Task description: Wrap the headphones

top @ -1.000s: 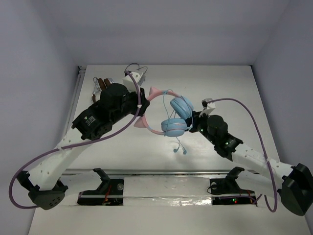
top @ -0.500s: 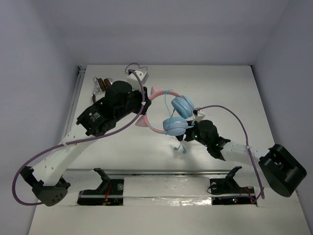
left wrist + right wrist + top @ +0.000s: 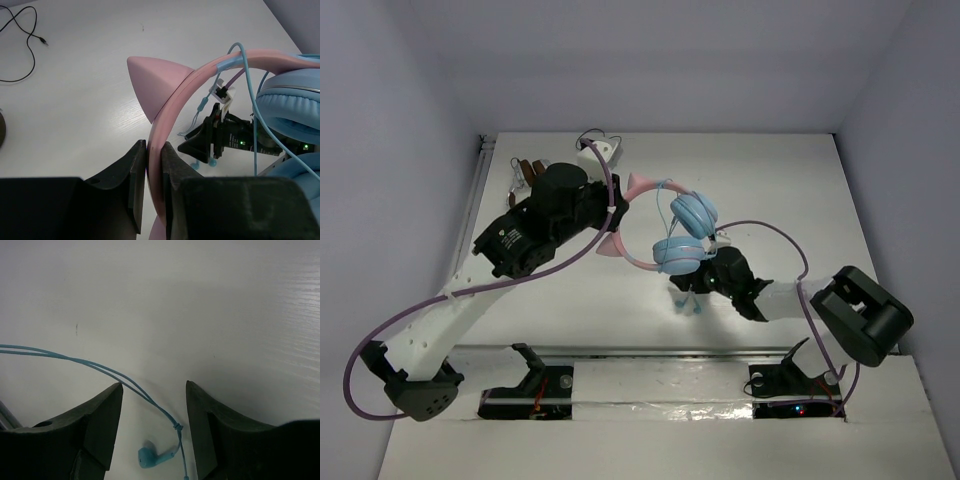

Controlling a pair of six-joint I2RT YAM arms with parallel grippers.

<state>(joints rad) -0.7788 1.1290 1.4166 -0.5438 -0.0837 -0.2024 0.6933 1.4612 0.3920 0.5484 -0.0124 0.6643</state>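
Note:
The headphones have a pink cat-ear headband [image 3: 632, 190] and two light-blue ear cups [image 3: 693, 212]. My left gripper [image 3: 613, 216] is shut on the headband [image 3: 172, 100] and holds it above the table, just below one cat ear [image 3: 150, 80]. The thin light-blue cable [image 3: 688, 292] hangs from the cups to the table. My right gripper [image 3: 686, 286] is open and low over the cable's end. In the right wrist view the cable [image 3: 100, 367] runs between the open fingers [image 3: 102, 425], and a light-blue earbud-like tip [image 3: 150, 456] lies on the table.
Brown headphones [image 3: 528, 172] lie at the back left with a thin black cable [image 3: 20, 50] beside them. A white rail [image 3: 470, 215] runs along the table's left edge. The right gripper [image 3: 215, 142] shows under the headband in the left wrist view.
My right arm has swung left and toward the near edge, lowering its gripper to the hanging cable end below the cups. The left gripper keeps holding the headband, barely moved.

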